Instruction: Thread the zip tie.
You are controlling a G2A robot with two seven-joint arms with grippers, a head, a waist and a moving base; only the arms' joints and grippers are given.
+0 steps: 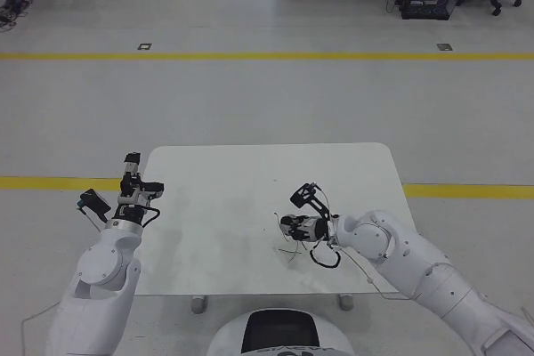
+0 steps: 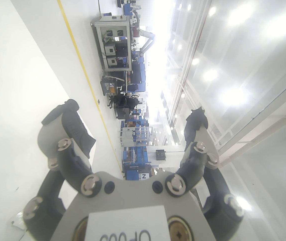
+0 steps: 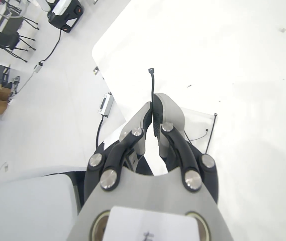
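A black zip tie [image 3: 153, 83] sticks out from between the pads of my right gripper [image 3: 153, 106], which is shut on its strap; the square head [image 3: 151, 70] is at the free end. In the top view that gripper [image 1: 283, 228] hovers over the right-centre of the white table [image 1: 240, 178]. My left gripper [image 2: 132, 119] is open and holds nothing. It is tilted up toward the room, and in the top view it [image 1: 116, 187] sits at the table's left edge.
A second black zip tie [image 3: 211, 131] lies on a clear plastic bag [image 3: 198, 119] on the table just beside my right gripper, along with a thin curled wire [image 3: 202, 134]. The table's near edge [image 3: 102, 76] is close by.
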